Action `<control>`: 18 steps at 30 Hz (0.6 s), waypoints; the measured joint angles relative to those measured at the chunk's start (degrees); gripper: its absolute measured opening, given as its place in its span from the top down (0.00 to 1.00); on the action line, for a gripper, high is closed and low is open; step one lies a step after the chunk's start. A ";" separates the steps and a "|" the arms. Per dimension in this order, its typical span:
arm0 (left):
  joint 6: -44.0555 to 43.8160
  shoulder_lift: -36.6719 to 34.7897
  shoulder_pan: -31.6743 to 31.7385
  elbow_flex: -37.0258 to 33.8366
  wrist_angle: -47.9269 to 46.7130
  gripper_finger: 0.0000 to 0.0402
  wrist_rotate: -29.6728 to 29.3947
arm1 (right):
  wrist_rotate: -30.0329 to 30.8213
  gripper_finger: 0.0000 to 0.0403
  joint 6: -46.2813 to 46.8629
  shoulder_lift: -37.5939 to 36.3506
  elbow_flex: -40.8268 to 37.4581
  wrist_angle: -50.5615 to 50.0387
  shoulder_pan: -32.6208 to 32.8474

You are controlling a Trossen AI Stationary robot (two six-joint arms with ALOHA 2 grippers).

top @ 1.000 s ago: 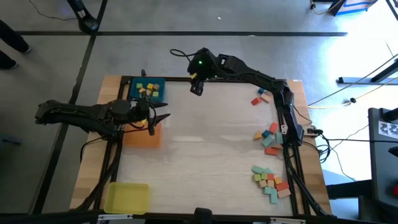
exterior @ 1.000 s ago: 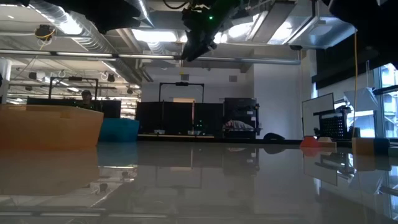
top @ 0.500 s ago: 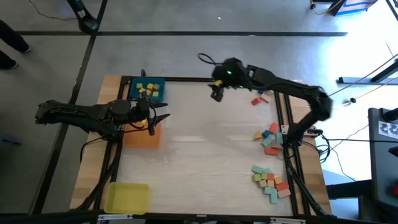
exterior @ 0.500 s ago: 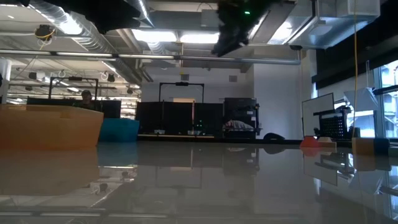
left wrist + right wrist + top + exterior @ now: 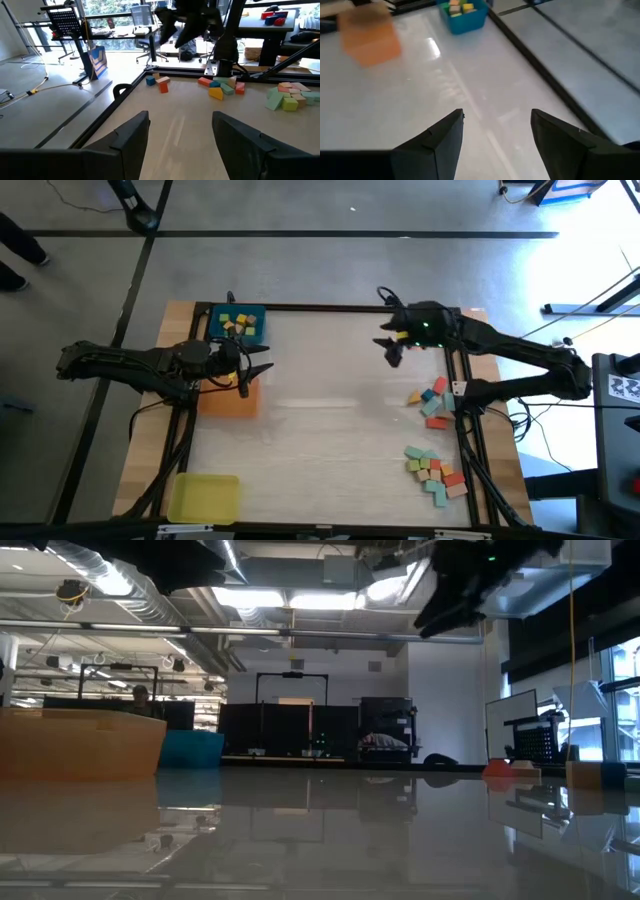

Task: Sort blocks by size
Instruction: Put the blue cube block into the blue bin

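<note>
Loose blocks lie on the table near its right edge in two clusters, one at mid-depth (image 5: 432, 402) and one nearer the front (image 5: 436, 472); the left wrist view shows them too (image 5: 222, 86). More blocks sit in the blue tray (image 5: 238, 323) at the far left. My right gripper (image 5: 390, 352) hovers open and empty above the table's far right part, left of the clusters. My left gripper (image 5: 264, 370) hangs open and empty over the orange tray (image 5: 228, 400).
A yellow tray (image 5: 205, 498) stands at the near left corner. A few blocks (image 5: 157, 83) lie apart near the far right corner. A dark frame rail (image 5: 320, 307) runs along the table's far edge. Bare tabletop (image 5: 330, 440) spreads between the trays and the clusters.
My right gripper has swung from the far edge beside the blue tray toward the table's right edge and somewhat nearer, sinking a little and rolling, open and empty throughout. The blocks have not moved.
</note>
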 joint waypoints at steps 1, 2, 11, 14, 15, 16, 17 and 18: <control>0.00 0.00 0.00 0.00 -0.01 0.49 -0.01 | -1.07 0.43 1.19 -1.23 -0.67 -0.70 0.00; -0.04 0.00 0.00 0.00 0.01 0.49 -0.02 | -2.22 0.43 2.06 -2.33 -1.03 -1.79 0.00; -1.07 0.00 0.00 0.01 0.01 0.49 -0.02 | -10.87 0.43 9.45 -12.46 -1.33 -23.53 1.42; -1.07 0.00 0.00 0.00 0.02 0.49 -0.02 | -9.84 0.43 15.22 -14.10 -1.33 -31.61 4.93; -1.07 0.00 0.00 0.00 0.07 0.49 -0.02 | -8.60 0.43 17.20 -14.32 -1.33 -33.69 6.52; -0.99 0.00 0.00 0.00 0.13 0.49 0.01 | -6.99 0.43 19.22 -14.40 -1.33 -35.23 8.18; -0.76 0.02 0.00 0.00 0.28 0.49 -0.01 | -5.35 0.43 20.98 -14.37 -1.33 -36.18 10.05; -0.52 0.02 0.00 0.01 0.47 0.49 -0.01 | -3.49 0.43 22.46 -14.22 -1.33 -36.69 11.87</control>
